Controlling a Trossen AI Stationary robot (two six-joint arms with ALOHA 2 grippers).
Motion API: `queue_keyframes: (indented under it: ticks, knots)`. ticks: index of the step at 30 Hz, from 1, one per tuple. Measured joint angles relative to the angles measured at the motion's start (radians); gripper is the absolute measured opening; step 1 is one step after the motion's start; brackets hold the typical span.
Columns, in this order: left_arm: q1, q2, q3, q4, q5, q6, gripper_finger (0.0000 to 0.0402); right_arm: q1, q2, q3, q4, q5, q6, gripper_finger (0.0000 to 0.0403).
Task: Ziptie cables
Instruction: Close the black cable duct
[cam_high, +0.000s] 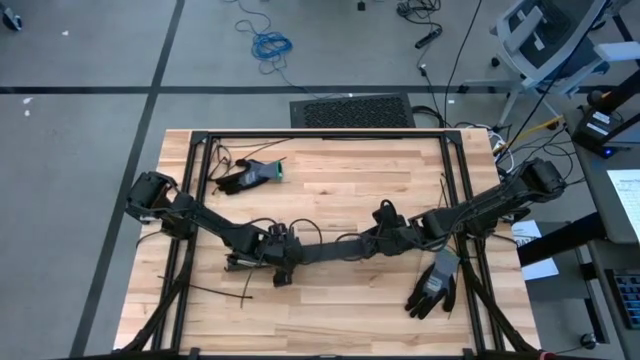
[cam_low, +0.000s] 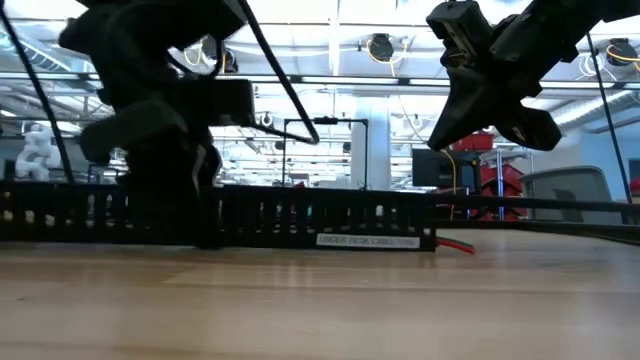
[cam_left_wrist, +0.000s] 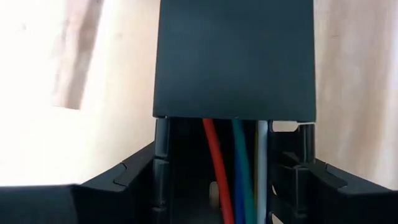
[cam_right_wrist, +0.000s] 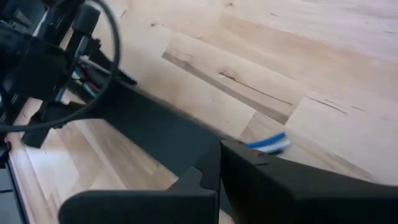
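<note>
Cables (cam_left_wrist: 233, 180), red, green, blue and white, run inside a long black tray (cam_high: 330, 250) mid-table; left gripper (cam_high: 283, 262) clasps its left end, right gripper (cam_high: 385, 222) closed beside its right end. Two gloves (cam_high: 250, 175) flank.

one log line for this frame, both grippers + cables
left gripper: around black cable tray end, wide | right gripper: shut, at tray's other end | cables: inside tray | zip ties: lying on table
</note>
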Motion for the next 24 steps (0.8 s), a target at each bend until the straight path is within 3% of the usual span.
queue_keyframes:
  ticks: [6, 16, 24]
  knots:
    - [0.049, 0.0, 0.0, 0.004, 0.065, 0.08, 0.0268, 0.0, 0.0, 0.0, 0.0, -0.001, -0.019, 0.0]
    - [0.07, -0.001, 0.001, -0.017, 0.099, 0.08, 0.0355, 0.0, 0.0, 0.0, 0.0, -0.003, -0.02, 0.0]
    - [0.07, -0.001, 0.002, -0.035, 0.091, 0.059, 0.0364, 0.0, 0.0, 0.0, 0.0, -0.003, -0.019, 0.0]
